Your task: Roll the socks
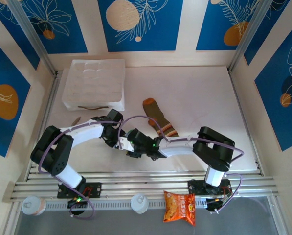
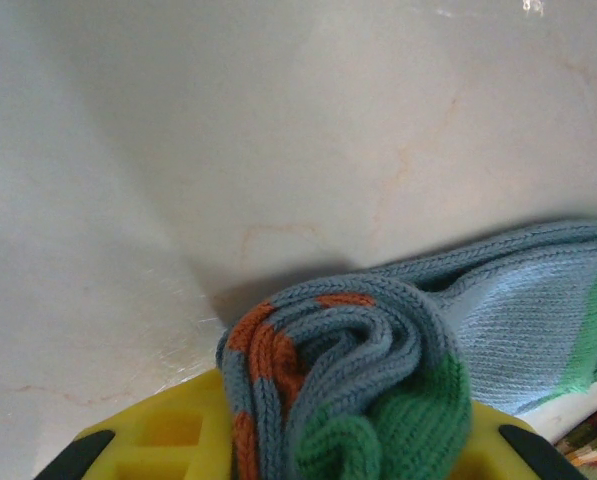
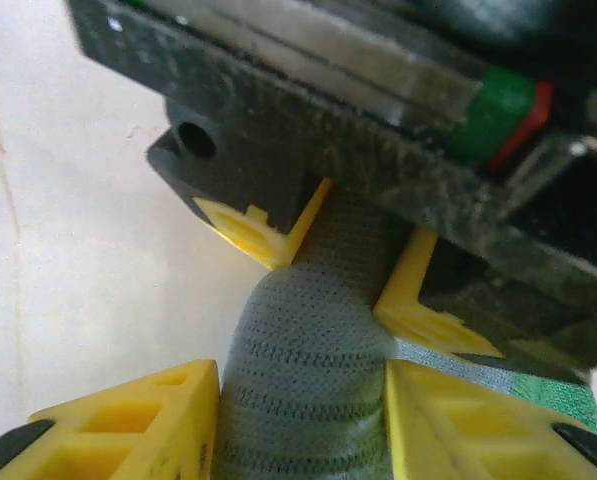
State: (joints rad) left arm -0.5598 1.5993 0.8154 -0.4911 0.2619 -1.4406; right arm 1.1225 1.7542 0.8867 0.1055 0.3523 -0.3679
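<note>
Your left gripper [image 2: 328, 440] is clamped on the grey-blue sock [image 2: 378, 350]. The rolled end, with its orange stripes and green heel, bulges up between the yellow fingers, and the unrolled part trails off to the right, flat on the table [image 1: 194, 93]. Your right gripper [image 3: 303, 420] faces it nose to nose. Its two yellow fingers press on either side of the same sock, and the fabric fills the gap between them, just below the left fingers' pinch.

From above, you can see the two wrists meet low over the table's near middle. The left arm rises from its base, bends at an elbow out to the left and sweeps its forearm right toward the centre. The right arm stands up from its base, folds at the elbow and reaches left.

The olive-brown sock [image 1: 160, 119] lies loose just beyond the grippers, orange end pointing away from you. A white tray [image 1: 94, 78] sits at the far left, and a snack packet [image 1: 180, 206] lies on the front rail between the bases.
</note>
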